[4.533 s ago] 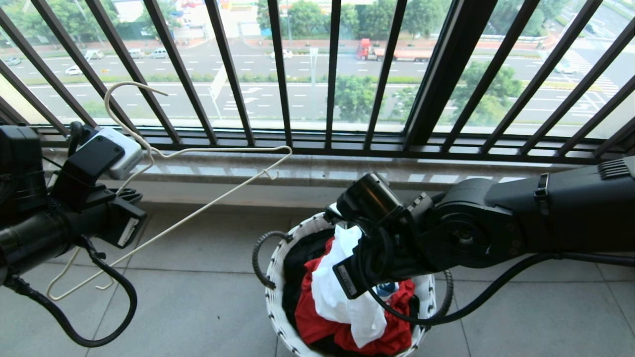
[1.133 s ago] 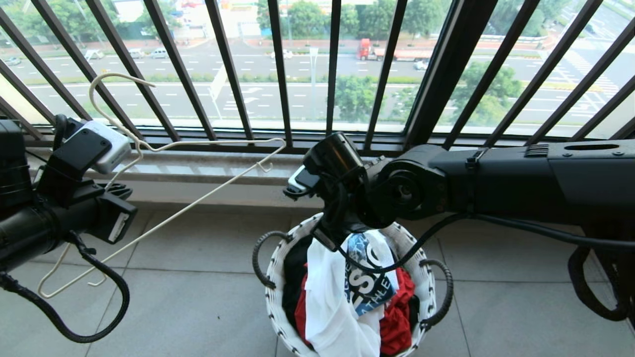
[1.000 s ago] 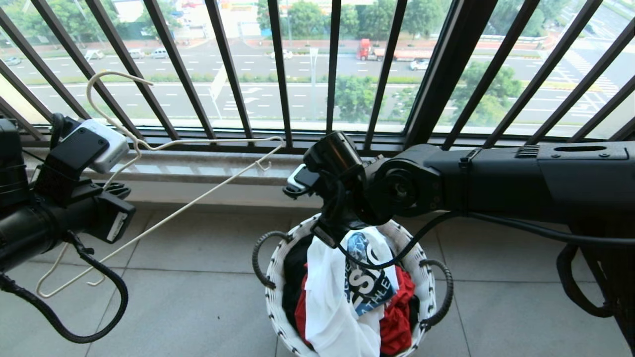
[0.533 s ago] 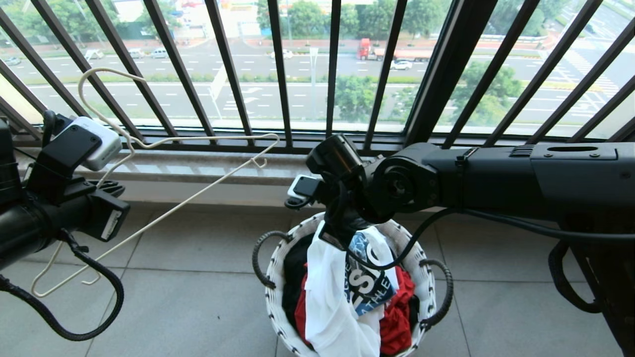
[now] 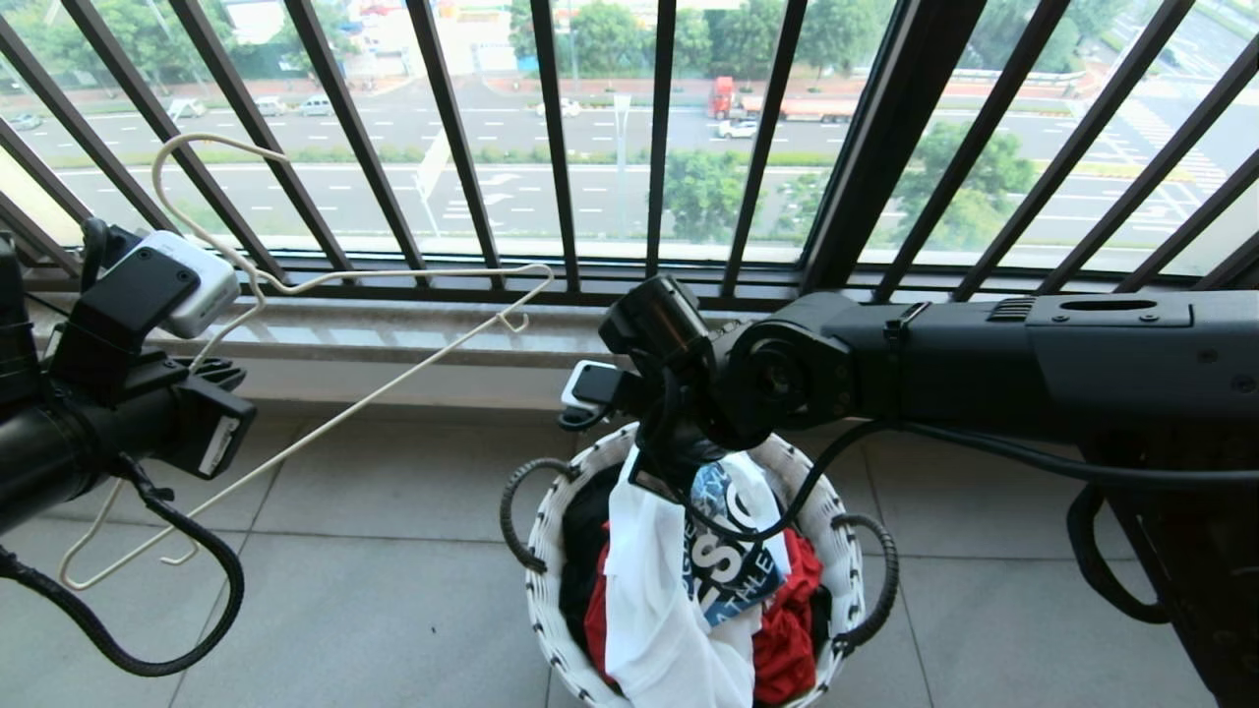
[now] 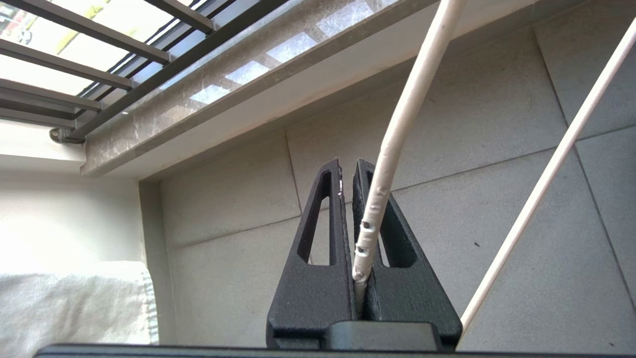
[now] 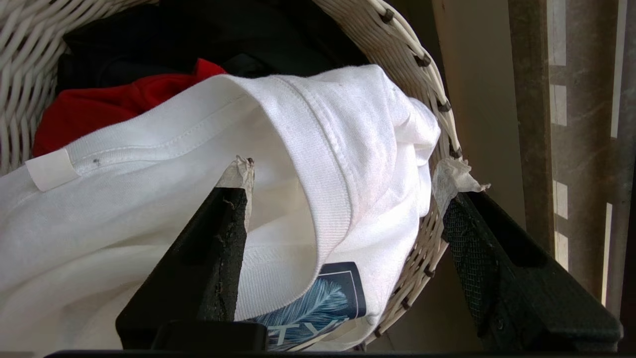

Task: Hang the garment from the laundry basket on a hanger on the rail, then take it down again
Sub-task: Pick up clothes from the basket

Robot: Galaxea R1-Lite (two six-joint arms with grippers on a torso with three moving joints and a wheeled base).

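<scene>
The garment [image 5: 654,610], a white T-shirt with a dark blue print, lies heaped on top of the laundry basket [image 5: 544,580] on the floor. My right gripper [image 7: 348,174] hovers just above the basket's far rim [image 7: 417,57]. It is open, its jaws wide on either side of the shirt's ribbed neck [image 7: 318,164], which sags loose between them. Off to the left, my left gripper [image 6: 348,164] is shut on the wire of the cream hanger [image 6: 397,134]. The hanger [image 5: 393,393] slants up toward the window. The rail is out of view.
A red cloth [image 5: 787,629] and a black shirt [image 5: 585,536] lie under the T-shirt. The black window guard [image 5: 556,147] and a marble sill [image 5: 413,339] stand just behind the basket. The right arm [image 5: 984,364] spans the right side. Grey floor tiles [image 5: 393,610] lie in front.
The right gripper has gone from shut on the T-shirt to open, and its wrist has rolled. The shirt stays draped on the basket. The left arm and hanger drifted slightly left.
</scene>
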